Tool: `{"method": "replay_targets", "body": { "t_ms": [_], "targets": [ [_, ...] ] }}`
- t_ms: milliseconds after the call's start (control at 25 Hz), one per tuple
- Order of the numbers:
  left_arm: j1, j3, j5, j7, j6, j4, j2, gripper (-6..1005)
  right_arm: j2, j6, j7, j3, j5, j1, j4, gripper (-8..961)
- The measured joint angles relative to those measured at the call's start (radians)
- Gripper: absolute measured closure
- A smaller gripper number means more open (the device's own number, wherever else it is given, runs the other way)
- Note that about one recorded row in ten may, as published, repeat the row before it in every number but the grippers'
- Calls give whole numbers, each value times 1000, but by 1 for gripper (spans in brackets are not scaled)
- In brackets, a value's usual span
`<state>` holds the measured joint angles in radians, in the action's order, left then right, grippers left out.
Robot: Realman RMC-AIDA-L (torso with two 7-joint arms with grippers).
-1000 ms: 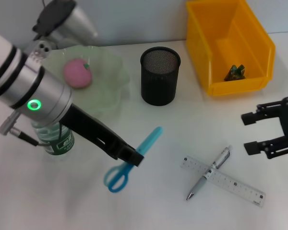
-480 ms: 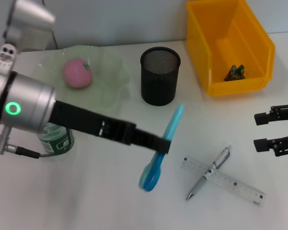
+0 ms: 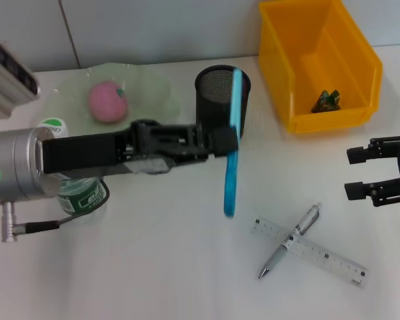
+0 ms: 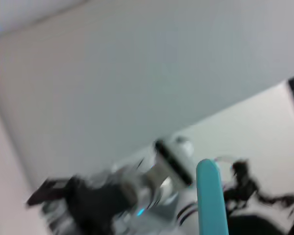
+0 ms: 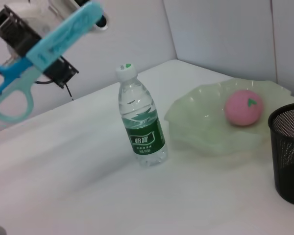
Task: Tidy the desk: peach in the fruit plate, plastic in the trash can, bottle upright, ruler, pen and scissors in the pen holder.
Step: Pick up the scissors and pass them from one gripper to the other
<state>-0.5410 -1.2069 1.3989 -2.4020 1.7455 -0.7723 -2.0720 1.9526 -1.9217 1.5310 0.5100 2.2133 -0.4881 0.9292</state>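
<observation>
The left gripper (image 3: 221, 141) grips the blue plastic-handled scissors (image 3: 232, 143) mid-length, lifted beside the black mesh pen holder (image 3: 221, 105); best to centre the tip over the rim, then lower. The right gripper (image 3: 370, 173) waits open near the table edge.

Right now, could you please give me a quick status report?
Left claw shut on scissors, lifted beside pen holder. Right claw open, idle. Pen and ruler on table.
</observation>
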Motion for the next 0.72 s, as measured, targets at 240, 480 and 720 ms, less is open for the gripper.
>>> {"method": "replay_targets", "body": {
  "t_ms": [240, 480, 720],
  "targets": [
    [0, -25, -217, 196, -1, 228, -7, 761, 3, 26, -44, -2, -2, -7, -18, 179],
    [10, -243, -527, 483, 1, 344, -8, 761, 0, 40, -72, 5, -4, -13, -44, 179],
    [34, -397, -709, 759, -25, 325, -8, 761, -3, 35, -75, 9, -5, -10, -49, 179]
  ]
}}
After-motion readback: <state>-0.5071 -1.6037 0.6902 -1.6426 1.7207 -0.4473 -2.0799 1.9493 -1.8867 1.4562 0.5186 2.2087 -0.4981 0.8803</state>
